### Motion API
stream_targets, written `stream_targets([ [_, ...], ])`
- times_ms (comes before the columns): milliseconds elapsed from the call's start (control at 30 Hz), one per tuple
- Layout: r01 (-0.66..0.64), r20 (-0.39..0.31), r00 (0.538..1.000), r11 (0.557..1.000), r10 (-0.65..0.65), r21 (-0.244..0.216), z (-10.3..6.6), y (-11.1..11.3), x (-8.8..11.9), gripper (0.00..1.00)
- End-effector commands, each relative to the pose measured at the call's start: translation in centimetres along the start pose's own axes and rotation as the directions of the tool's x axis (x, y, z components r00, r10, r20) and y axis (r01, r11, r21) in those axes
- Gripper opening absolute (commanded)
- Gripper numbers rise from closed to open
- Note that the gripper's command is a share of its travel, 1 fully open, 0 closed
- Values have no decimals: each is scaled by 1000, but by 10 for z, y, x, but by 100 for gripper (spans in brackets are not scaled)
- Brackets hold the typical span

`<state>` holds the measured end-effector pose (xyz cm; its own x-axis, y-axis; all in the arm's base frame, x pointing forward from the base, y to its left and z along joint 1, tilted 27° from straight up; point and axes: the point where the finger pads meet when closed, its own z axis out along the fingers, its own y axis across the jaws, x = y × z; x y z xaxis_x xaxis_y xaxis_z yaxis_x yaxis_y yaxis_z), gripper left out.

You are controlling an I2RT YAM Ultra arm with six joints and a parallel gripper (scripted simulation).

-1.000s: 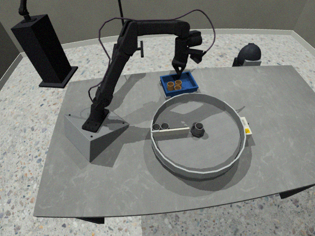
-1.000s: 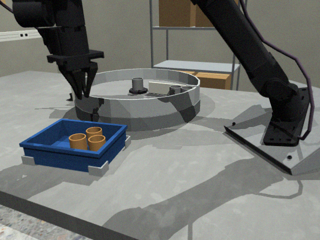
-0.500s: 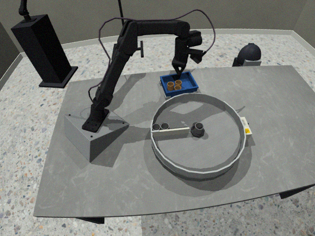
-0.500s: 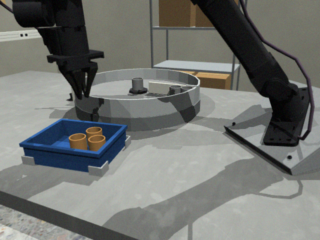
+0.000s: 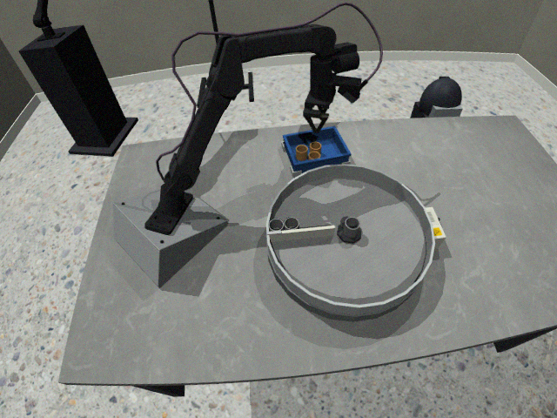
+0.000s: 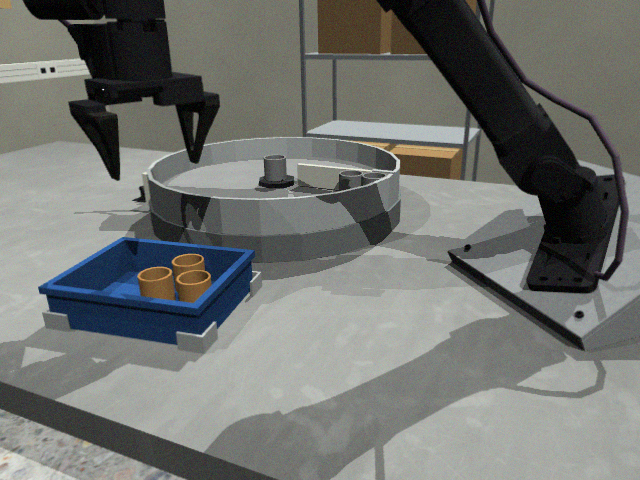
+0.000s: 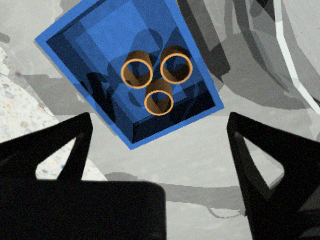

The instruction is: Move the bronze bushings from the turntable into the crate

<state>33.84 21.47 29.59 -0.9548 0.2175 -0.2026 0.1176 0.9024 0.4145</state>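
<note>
Hand (image 5: 316, 130) (image 6: 156, 171) (image 7: 159, 120) spread wide, holding nothing, above blue rectangular crate (image 5: 339, 155) (image 6: 124, 307) (image 7: 85, 95) with three upright bronze cylindrical bushings (image 5: 301, 152) (image 6: 156, 284) (image 7: 137, 74) inside, crate level within guides, probably for stability; grey steel bushings (image 5: 291, 223) (image 6: 350, 179) left on turntable (image 5: 359, 310) (image 6: 268, 217), as required.

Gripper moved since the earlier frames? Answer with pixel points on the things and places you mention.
Yes: up. In the exterior view the gripper (image 5: 316, 130) (image 6: 156, 171) (image 7: 159, 120) sits higher above the crate (image 5: 340, 158) (image 6: 118, 322) (image 7: 172, 131), fingers now spread wide.
</note>
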Motion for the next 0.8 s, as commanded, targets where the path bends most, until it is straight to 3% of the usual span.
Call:
stream_targets([
  [0, 6, 44, 999, 1000, -5, -30, -35, -1, 1, 100],
  [167, -1, 25, 1000, 1000, 2, -10, -24, -3, -1, 100],
  [767, -2, 25, 1000, 1000, 3, -10, -24, -3, -1, 100],
])
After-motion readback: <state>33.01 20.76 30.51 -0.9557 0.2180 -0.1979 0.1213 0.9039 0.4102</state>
